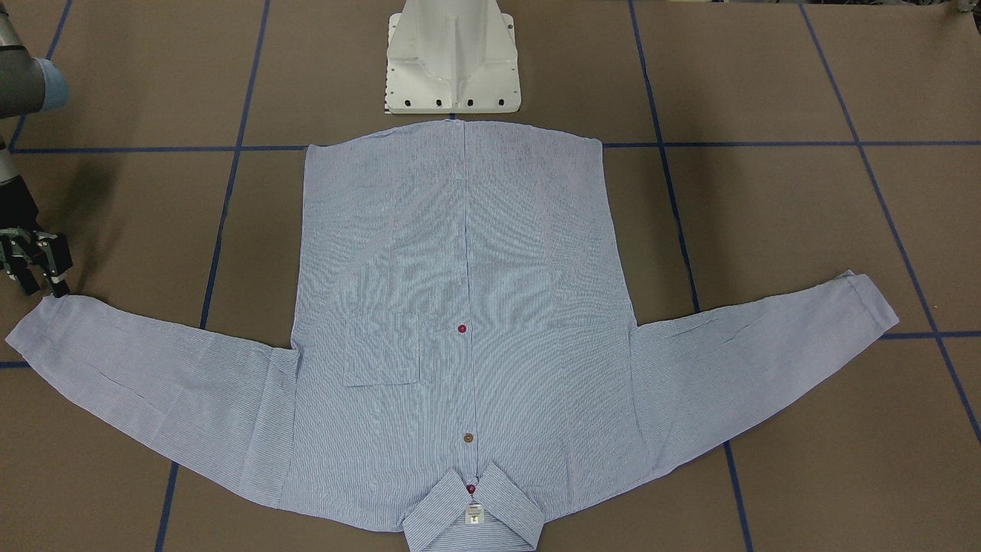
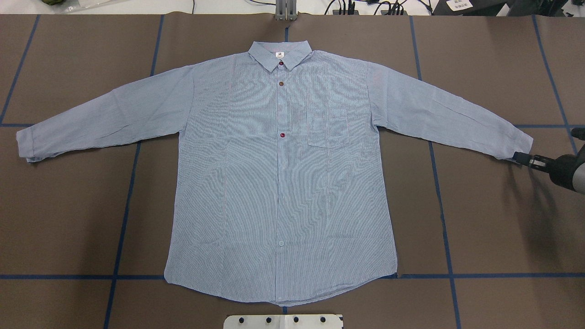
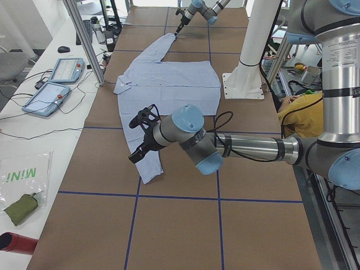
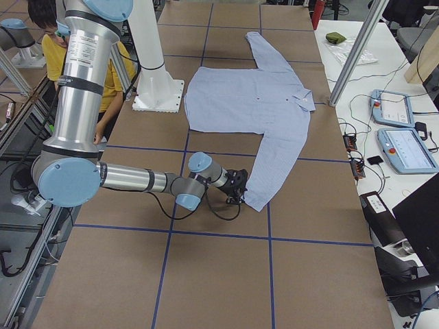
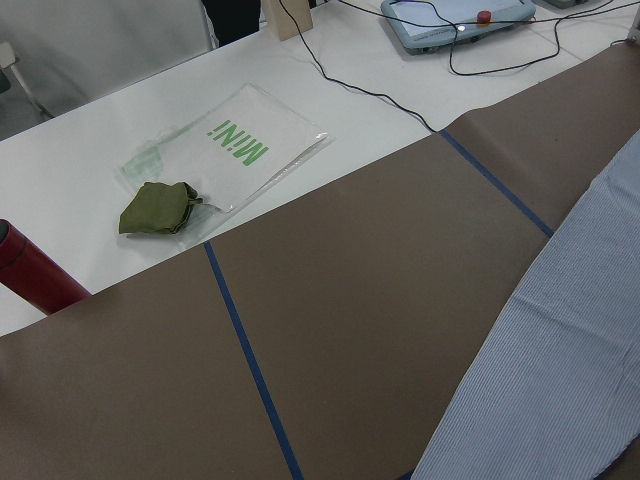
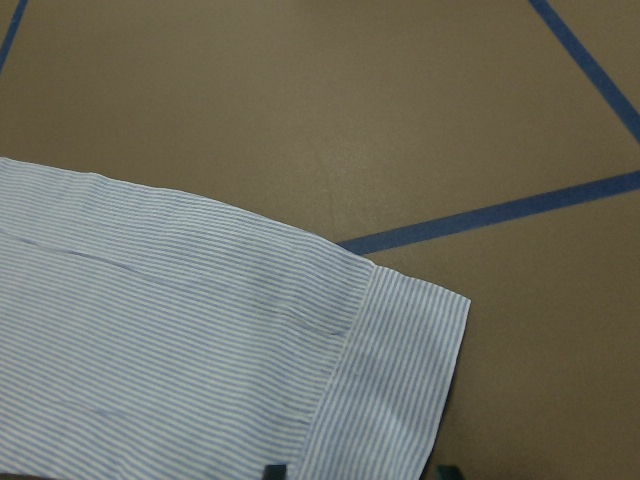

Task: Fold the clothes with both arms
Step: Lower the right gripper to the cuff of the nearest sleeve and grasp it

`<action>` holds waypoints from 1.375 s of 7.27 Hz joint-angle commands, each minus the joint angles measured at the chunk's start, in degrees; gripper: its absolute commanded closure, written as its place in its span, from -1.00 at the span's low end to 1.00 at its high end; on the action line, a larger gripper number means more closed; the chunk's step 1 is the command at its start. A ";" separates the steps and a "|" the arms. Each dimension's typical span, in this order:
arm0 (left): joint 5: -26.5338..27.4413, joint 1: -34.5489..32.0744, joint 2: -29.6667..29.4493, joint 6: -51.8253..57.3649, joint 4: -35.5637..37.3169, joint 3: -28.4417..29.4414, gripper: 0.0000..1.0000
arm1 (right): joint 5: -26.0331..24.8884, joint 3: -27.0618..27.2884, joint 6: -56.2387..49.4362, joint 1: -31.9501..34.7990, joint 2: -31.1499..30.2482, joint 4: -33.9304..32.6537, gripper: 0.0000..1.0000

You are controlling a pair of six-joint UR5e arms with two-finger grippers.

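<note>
Shirt (image 2: 279, 183): light blue with fine stripes, lying flat and front-up mid-frame on the brown desk (image 2: 480, 219). Both sleeves are flung wide, and the collar (image 2: 279, 54) sits at the top of the overhead view.
Right pincer (image 1: 44, 285): down at the cuff (image 6: 400, 380) by the overhead view's right edge, fingers parted, a tip on either side of the cuff's end.
Left pincer (image 3: 138, 138): raised over the other sleeve (image 2: 105, 119) in the left side view; it's wide open.

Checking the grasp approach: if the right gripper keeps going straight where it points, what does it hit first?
The sleeve cuff of the shirt. In the wrist view the right gripper has open fingertips either side of the cuff's edge, so cloth comes first; they are down at the cuff.
</note>
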 commanded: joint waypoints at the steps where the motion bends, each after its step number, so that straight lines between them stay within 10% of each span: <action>1: 0.00 0.07 0.05 0.00 0.00 0.00 -1.00 | -1.24 -0.19 -0.07 -0.69 0.15 0.00 -0.14; 4: -0.09 -0.01 0.05 0.00 0.00 -0.17 -1.00 | -1.68 -0.63 -0.07 -1.04 0.24 -0.26 0.25; 6: -0.96 -0.01 0.05 0.00 0.00 -0.09 -1.00 | -1.77 -1.15 -0.07 -0.96 0.15 0.00 0.99; 10: -2.90 -0.01 0.13 0.00 0.00 0.00 -1.00 | 1.90 4.52 -3.92 3.32 0.24 -1.91 1.00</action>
